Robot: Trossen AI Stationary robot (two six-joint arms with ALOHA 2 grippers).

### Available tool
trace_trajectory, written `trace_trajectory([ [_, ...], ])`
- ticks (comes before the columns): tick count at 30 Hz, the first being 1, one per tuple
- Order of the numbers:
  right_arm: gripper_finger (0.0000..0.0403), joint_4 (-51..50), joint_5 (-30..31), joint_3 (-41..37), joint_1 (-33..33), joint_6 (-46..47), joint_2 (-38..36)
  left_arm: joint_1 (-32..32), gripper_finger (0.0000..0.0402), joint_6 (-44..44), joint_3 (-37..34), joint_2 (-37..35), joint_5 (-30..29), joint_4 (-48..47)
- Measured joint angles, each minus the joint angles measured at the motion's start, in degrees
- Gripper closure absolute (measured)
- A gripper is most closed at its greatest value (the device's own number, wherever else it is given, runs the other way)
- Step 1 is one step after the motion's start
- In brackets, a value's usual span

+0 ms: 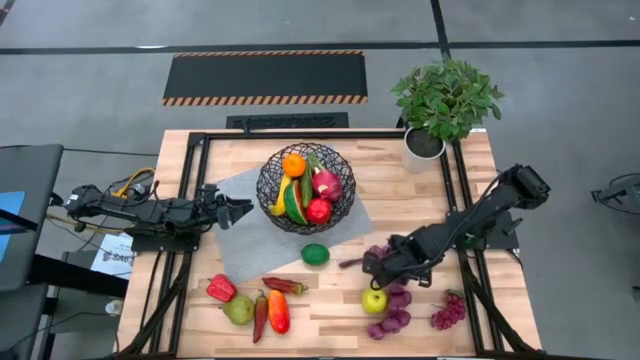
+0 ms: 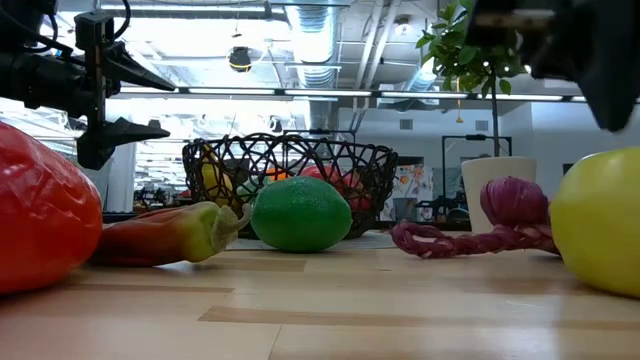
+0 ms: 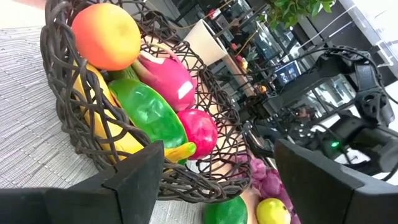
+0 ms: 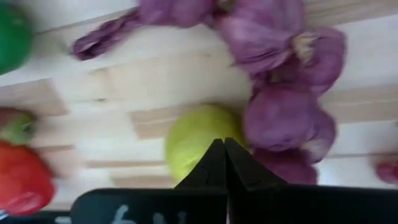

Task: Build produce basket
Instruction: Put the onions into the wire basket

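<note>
**Right gripper closed above the yellow-green apple, basket partly filled**

The right gripper (image 1: pixel 378 268) has its two fingers pressed together, tips touching, with nothing between them. It hangs just above the yellow-green apple (image 4: pixel 194 144), beside a string of purple onions (image 4: pixel 292 93) that runs past the apple on the wooden table (image 1: pixel 430 200).

The left gripper (image 1: pixel 240 210) is spread wide and empty, held above the grey mat (image 1: pixel 235 250) just beside the basket (image 1: pixel 270 195).

The black wire basket stands on that mat near the middle of the table. Inside it lie an orange (image 1: pixel 294 164), a banana (image 1: pixel 282 195), a watermelon slice (image 1: pixel 297 203), a pink dragon fruit (image 1: pixel 326 183) and a red apple (image 1: pixel 319 210).

A lime (image 1: pixel 315 254) lies on the mat's edge between basket and right gripper. Near the front edge sit red peppers (image 1: pixel 222 288), a pear (image 1: pixel 238 310) and purple grapes (image 1: pixel 447 313). A potted plant (image 1: pixel 445 100) stands at the far right corner.
</note>
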Motion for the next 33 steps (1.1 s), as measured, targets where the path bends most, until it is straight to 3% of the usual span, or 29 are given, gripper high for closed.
trace_trajectory([
  [11,0.0387,-1.2,2.8,4.7,-2.5,-0.7,0.1,0.0,0.0113,5.3,0.0,0.0,0.0,0.0],
  [16,0.0314,-0.4,0.5,4.7,-4.0,-2.6,0.1,0.0,0.0113,4.8,0.0,0.0,1.7,0.0],
  [25,0.0119,-5.6,0.2,4.7,-3.7,-8.9,0.1,0.0,0.0113,2.0,0.0,0.0,4.2,-0.1],
  [29,0.0080,-12.1,1.3,4.7,-3.0,-9.9,0.1,0.0,0.0113,1.4,0.0,0.0,4.5,-0.2],
  [33,0.0070,-16.8,4.7,4.6,-3.0,-19.2,0.1,0.0,0.0113,1.4,0.0,0.0,4.6,-0.2],
])
